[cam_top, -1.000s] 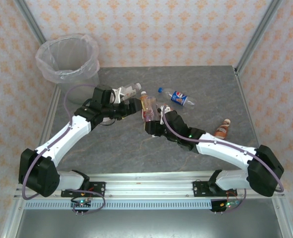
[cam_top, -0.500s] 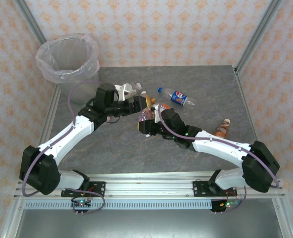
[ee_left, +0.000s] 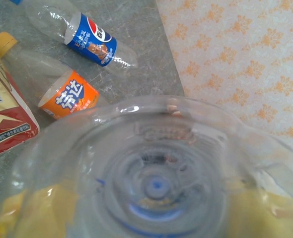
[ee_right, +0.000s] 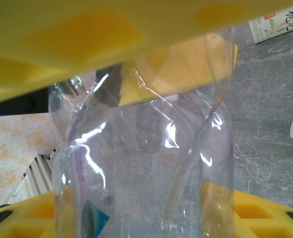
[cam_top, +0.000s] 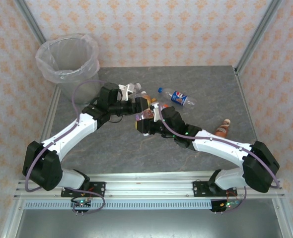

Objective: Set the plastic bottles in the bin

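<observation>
A clear plastic bottle [cam_top: 146, 114] hangs above the table's middle between both grippers. My right gripper [cam_top: 147, 122] is shut on its body [ee_right: 146, 163], yellow pads [ee_right: 265, 213] on either side. My left gripper [cam_top: 138, 105] comes from the left and is closing over its base end [ee_left: 156, 173]; one of its yellow fingers [ee_right: 87, 44] reaches across the crumpled plastic. A blue-labelled bottle [cam_top: 179, 97] [ee_left: 92, 42], an orange-labelled bottle [ee_left: 62, 91] and a brown-labelled bottle [cam_top: 222, 129] lie on the table. The bin [cam_top: 89, 67], lined with a clear bag, stands at the far left corner.
A red and cream drink pack [ee_left: 5, 119] lies beside the orange-labelled bottle. Another clear bottle [cam_top: 132, 88] lies behind my left wrist. A white and green carton [ee_right: 280, 20] sits on the grey table [cam_top: 111, 148]. Metal frame posts and patterned walls enclose the table.
The right gripper carried the clear bottle left and slightly back. The left gripper moved right over the bottle's end and its wide-open jaws closed in on it.
</observation>
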`<state>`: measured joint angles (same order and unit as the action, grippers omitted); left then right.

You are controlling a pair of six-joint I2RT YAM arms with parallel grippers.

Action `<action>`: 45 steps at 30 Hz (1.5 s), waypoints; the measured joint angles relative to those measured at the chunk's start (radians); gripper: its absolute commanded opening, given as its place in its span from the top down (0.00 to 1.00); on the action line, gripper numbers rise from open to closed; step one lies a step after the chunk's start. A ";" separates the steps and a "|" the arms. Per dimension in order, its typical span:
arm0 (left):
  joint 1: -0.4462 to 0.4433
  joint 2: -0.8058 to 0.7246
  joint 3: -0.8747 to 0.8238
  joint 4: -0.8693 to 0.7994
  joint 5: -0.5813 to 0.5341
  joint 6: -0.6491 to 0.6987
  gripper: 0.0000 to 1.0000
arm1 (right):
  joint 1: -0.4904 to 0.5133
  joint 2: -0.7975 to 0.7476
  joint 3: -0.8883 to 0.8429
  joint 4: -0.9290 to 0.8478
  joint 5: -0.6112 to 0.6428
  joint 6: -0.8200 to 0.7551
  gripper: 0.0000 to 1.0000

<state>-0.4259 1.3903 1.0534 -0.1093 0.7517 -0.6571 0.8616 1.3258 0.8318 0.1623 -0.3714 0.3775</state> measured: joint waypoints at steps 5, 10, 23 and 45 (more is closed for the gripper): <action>-0.006 0.000 0.001 -0.002 0.000 0.003 0.37 | 0.000 0.000 0.000 -0.003 0.000 0.004 0.50; -0.006 0.000 0.002 -0.002 -0.001 0.003 0.38 | 0.002 0.000 0.000 -0.003 0.008 0.007 0.44; -0.006 0.031 0.052 -0.014 -0.040 0.003 0.40 | 0.002 -0.040 -0.042 0.039 0.071 0.021 0.14; -0.006 0.107 0.360 -0.368 -0.494 0.105 0.44 | -0.013 -0.261 -0.254 0.020 0.470 0.156 0.01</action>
<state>-0.4324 1.4975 1.4136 -0.4774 0.2577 -0.5522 0.8482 1.0645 0.5774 0.1822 0.0982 0.5335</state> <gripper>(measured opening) 0.565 0.991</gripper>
